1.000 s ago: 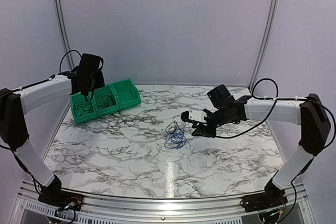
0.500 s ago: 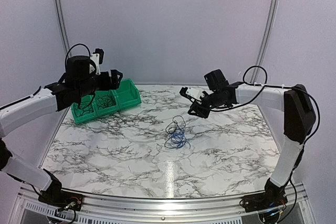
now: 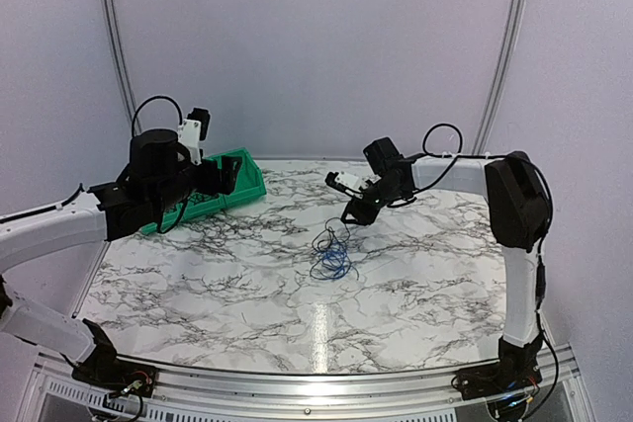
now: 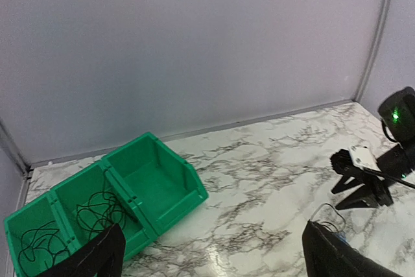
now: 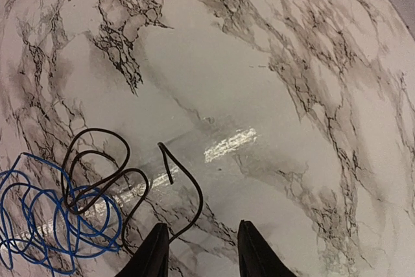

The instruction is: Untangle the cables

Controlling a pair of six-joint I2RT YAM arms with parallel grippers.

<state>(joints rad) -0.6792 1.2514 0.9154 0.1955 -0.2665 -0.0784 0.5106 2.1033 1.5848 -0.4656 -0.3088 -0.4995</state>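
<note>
Left end effector [image 4: 213, 228] gapes empty; right end effector [image 5: 198, 238] hangs half-open near one tangle of cables [image 5: 76, 204].

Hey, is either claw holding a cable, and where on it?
Nothing is held. The left claw is wide open and empty. The right claw stands open too; a black cable runs up beside it but is not pinched.

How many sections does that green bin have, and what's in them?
3, side by side in the green bin. In the left wrist view, the left section and the middle section each hold thin black cables; the right section looks empty.
</note>
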